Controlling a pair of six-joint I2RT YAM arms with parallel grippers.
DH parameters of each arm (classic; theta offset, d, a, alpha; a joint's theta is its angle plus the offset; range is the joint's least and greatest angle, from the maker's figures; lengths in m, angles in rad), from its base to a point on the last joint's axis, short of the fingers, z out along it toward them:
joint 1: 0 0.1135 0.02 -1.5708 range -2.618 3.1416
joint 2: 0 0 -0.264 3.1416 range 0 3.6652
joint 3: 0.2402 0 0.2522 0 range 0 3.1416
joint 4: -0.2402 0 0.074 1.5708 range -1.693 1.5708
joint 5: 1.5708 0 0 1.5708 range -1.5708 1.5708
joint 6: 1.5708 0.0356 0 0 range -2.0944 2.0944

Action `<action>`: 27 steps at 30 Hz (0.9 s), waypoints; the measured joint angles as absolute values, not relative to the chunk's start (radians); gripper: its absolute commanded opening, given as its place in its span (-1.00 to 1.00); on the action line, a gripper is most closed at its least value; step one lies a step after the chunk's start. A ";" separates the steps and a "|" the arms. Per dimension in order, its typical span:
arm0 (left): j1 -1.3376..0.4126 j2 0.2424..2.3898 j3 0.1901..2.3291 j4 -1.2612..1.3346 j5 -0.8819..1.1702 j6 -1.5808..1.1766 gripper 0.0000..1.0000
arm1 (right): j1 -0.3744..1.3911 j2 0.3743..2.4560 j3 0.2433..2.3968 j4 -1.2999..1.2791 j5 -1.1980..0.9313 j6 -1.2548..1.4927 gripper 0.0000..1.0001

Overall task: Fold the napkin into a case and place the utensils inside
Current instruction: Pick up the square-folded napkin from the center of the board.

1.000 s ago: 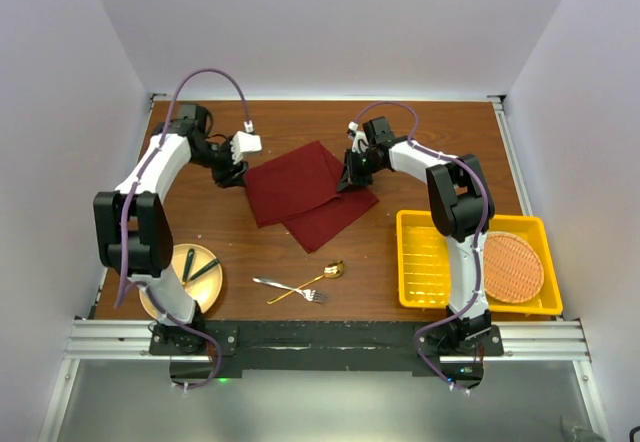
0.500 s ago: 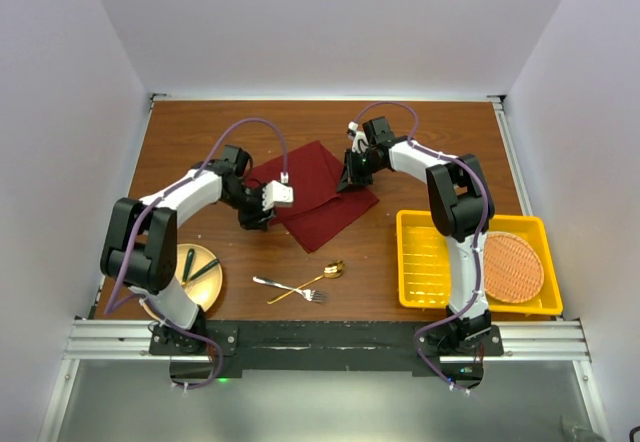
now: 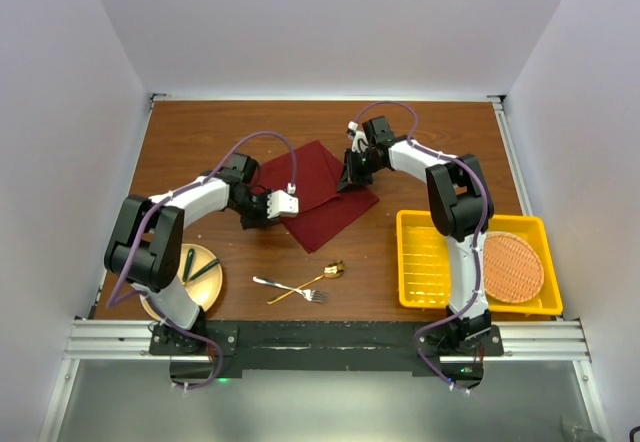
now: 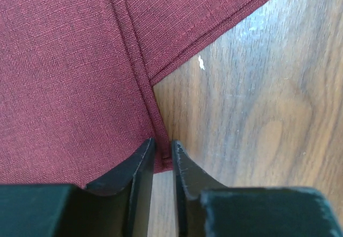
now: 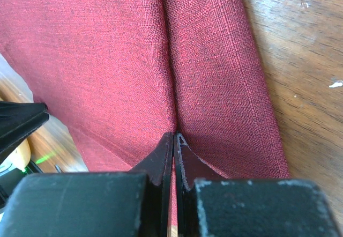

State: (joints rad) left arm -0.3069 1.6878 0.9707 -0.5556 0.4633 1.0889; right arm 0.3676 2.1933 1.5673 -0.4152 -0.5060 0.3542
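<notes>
- Brown wood grain runs across the tabletop [image 3: 200,132], which carries everything here.
- Maroon and soft, the napkin [image 3: 320,187] lies mid-tabletop between the two arms. It is partly doubled, with one layer lying skewed over another, so it is not yet a narrow case.
- A yellow tray [image 3: 420,262] sits to the right and holds a round orange mat [image 3: 513,265].
- A small gold plate [image 3: 212,284] at the near left holds dark green-handled cutlery.
- The fork [image 3: 275,284] and the gold spoon [image 3: 325,272] lie crossed near the front edge, well apart from the cloth and untouched.
- The right claw [image 5: 173,140] is clenched on a raised ridge of the napkin at its far-right side.
- The left claw [image 4: 162,148] is closing on the napkin's stitched hem at the near-left edge, just above the bare wood.
- I'd say the folding step is in hand. Next, the left claw likely needs to carry its hem across while the right one anchors, keeping the edges parallel so the layers square up into a strip.
</notes>
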 measured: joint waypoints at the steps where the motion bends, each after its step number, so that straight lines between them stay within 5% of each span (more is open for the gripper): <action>1: -0.308 1.688 0.971 -0.554 0.461 1.095 -0.65 | 0.368 2.193 1.567 -0.415 -0.506 0.354 -1.00; 6: -0.309 1.688 0.971 -0.545 0.453 1.110 -1.00 | 0.368 2.193 1.568 -0.415 -0.506 0.355 -1.00; 27: -0.326 1.679 1.259 -0.699 0.583 0.914 -1.00 | 0.366 2.192 1.693 -0.506 -0.517 0.320 -1.00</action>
